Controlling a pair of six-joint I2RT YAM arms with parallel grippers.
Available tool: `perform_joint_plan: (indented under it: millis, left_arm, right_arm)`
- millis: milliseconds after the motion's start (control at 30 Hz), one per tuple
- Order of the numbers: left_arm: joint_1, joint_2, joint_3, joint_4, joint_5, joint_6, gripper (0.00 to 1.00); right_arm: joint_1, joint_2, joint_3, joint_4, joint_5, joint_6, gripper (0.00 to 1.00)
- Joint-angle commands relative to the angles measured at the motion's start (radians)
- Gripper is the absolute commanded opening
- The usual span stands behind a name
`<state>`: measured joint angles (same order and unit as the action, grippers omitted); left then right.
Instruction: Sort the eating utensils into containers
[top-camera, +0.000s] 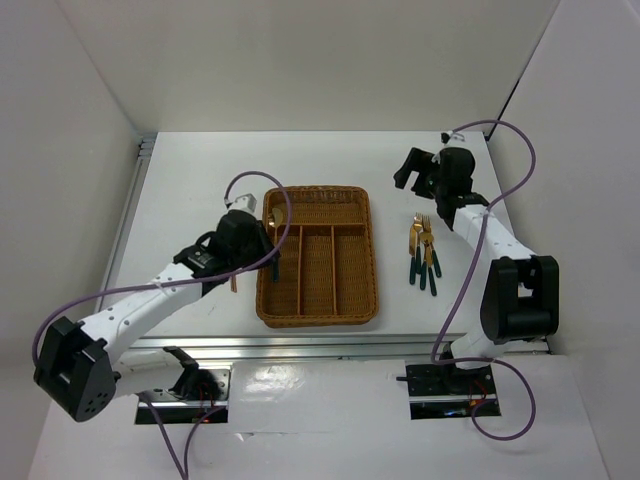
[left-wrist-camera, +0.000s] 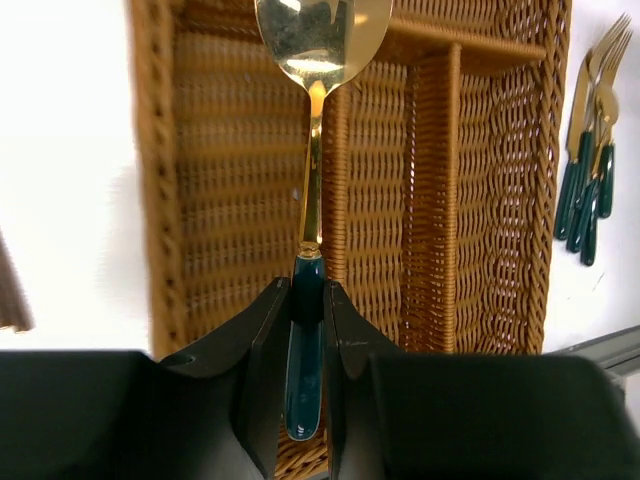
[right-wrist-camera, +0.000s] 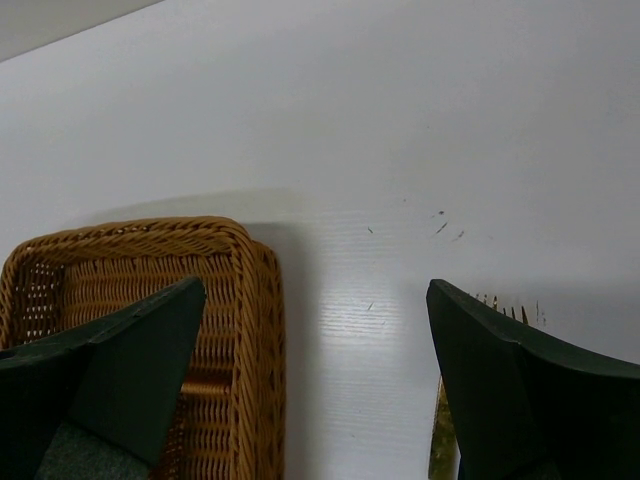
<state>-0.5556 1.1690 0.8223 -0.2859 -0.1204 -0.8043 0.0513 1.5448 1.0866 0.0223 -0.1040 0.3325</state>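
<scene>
Spoon (left-wrist-camera: 313, 200) is clamped by its dark green handle in my left gripper (left-wrist-camera: 307, 310), jaws closed on the handle's upper part, close to the gold neck. It looks like light, stiff metal with a glossy, slippery finish, so I judge the handle the right hold. Its long axis runs near to far, bowl pointing far, parallel to the long slots of the tray (left-wrist-camera: 150, 200), above the leftmost slot. Right of the tray lie more utensils (top-camera: 423, 255). Farther off, my right gripper (right-wrist-camera: 315, 290) gapes wide, holding nothing.
</scene>
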Motion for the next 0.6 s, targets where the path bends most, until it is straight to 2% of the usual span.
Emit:
perform_joint_plan:
  millis: [0, 300, 567]
  left_arm:
    - [-0.052, 0.050, -0.005, 0.071, -0.076, -0.091, 0.22]
    - [-0.072, 0.195, -0.005, 0.071, -0.133, -0.113, 0.22]
    - [-0.092, 0.288, 0.031, 0.080, -0.094, -0.082, 0.33]
  right_arm:
    - [-0.004, -0.046, -0.027, 0.011, 0.021, 0.010, 1.00]
    - [-0.004, -0.046, -0.037, 0.021, 0.021, 0.019, 1.00]
    - [-0.004, -0.018, -0.037, 0.021, 0.021, 0.019, 1.00]
